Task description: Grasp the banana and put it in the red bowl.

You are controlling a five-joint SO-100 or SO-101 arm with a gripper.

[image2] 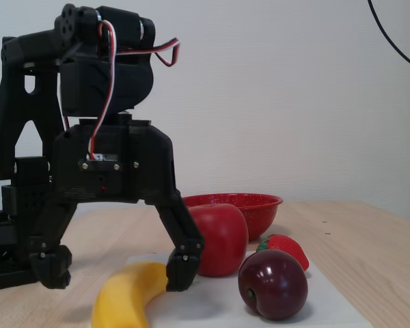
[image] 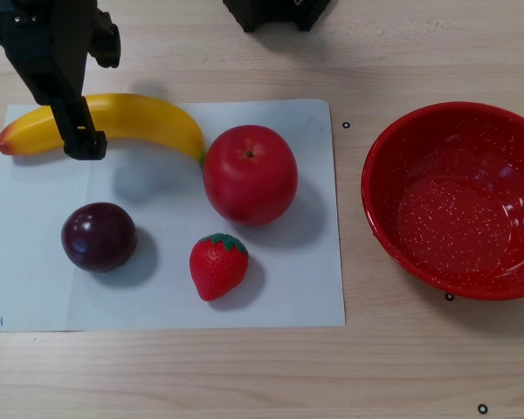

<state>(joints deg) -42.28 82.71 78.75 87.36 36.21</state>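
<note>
The yellow banana (image: 140,118) lies along the far edge of a white sheet (image: 271,297) in the other view. It is front left in the fixed view, banana (image2: 126,297). My black gripper (image2: 116,270) is open and low over it, jaws spread wide, one fingertip (image2: 182,270) by the banana's far end and the other off to the left. From above, one finger (image: 84,141) crosses the banana near its orange tip; gripper (image: 92,92). The red bowl (image: 393,244) stands empty to the right of the sheet, behind the apple in the fixed view, bowl (image2: 263,205).
A red apple (image: 249,175) sits right beside the banana's stem end. A dark plum (image: 99,237) and a strawberry (image: 218,266) lie on the sheet's near half. The arm's base (image2: 10,239) stands at the left of the fixed view.
</note>
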